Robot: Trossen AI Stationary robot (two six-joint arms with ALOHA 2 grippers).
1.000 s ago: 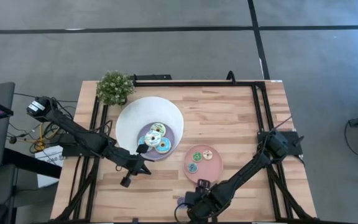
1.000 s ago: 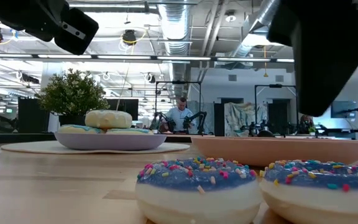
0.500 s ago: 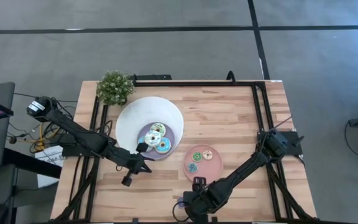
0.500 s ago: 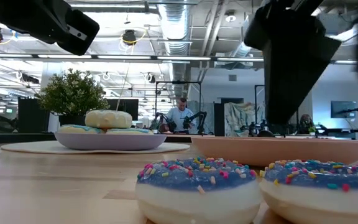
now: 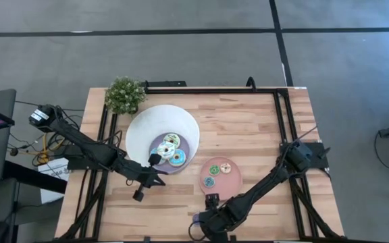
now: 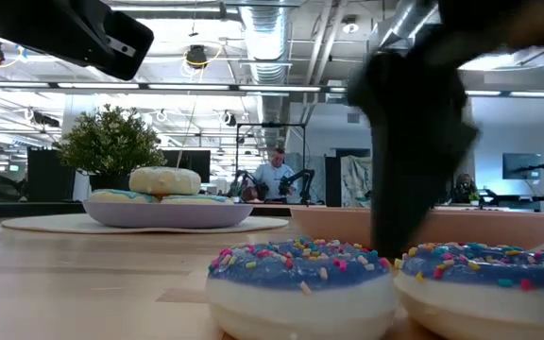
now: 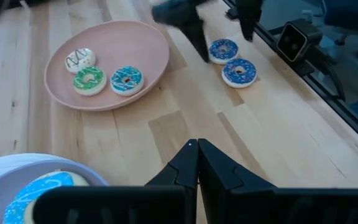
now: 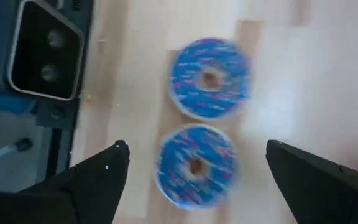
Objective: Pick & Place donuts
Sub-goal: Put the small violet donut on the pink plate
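Two blue-iced donuts with sprinkles (image 8: 210, 78) (image 8: 194, 165) lie flat on the wood at the table's near edge; they also show in the low view (image 6: 300, 274) (image 6: 484, 274). My right gripper (image 8: 194, 155) is open above them, one finger on either side, touching nothing; it also shows in the high view (image 5: 211, 202). The pink plate (image 5: 231, 181) holds a white (image 7: 79, 59), a green (image 7: 91, 79) and a blue donut (image 7: 127, 79). More donuts (image 5: 173, 148) lie in the purple bowl (image 5: 147, 125). My left gripper (image 7: 194, 146) is shut and empty by the bowl's near edge.
A small potted plant (image 5: 123, 94) stands at the far left corner. A black frame runs along the table's edges (image 5: 275, 91). The low camera housing (image 8: 45, 50) sits just beside the two blue donuts. Bare wood lies between the plate and the table's right side (image 5: 262, 135).
My right gripper has gone down toward the two blue donuts, staying open. The donuts have not moved.
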